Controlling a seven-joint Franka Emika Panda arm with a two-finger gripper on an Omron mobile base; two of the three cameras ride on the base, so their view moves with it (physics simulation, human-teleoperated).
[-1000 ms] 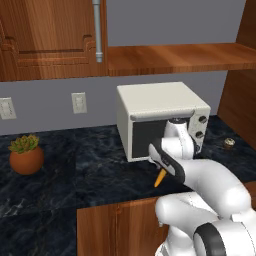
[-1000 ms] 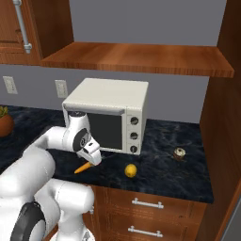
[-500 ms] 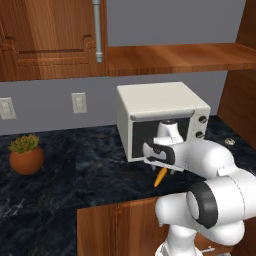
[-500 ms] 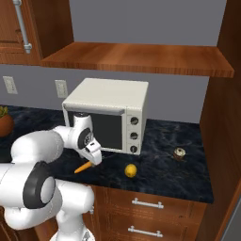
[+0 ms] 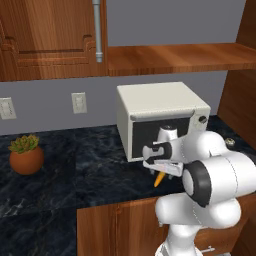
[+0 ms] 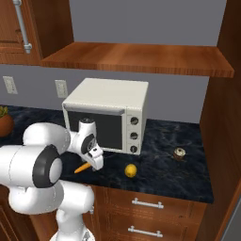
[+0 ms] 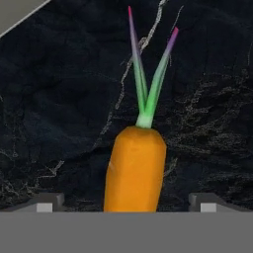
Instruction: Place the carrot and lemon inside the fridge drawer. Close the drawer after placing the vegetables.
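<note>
Landmark: boxy cream toaster oven (image 6: 107, 115) w/ dark glass door, on dark marbled counter (image 5: 60, 165). Two-finger gripper (image 7: 126, 202), fingers spread wide, poised over slender orange carrot (image 7: 135, 167) lying in front of oven; not gripped. Small yellow lemon (image 6: 130, 170) front-right of oven. Est. progress: nil; both items plus drawer closing remain.

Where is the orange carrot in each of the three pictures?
Left base view: the carrot pokes out below the gripper, low and right of centre, on the dark counter.
Right base view: it lies left of centre, just left of the lemon.
Hand view: it stands large in the lower middle, green top pointing up, between the open finger tips.
Shared landmark: the white toaster oven, right behind the carrot in both base views.
</note>
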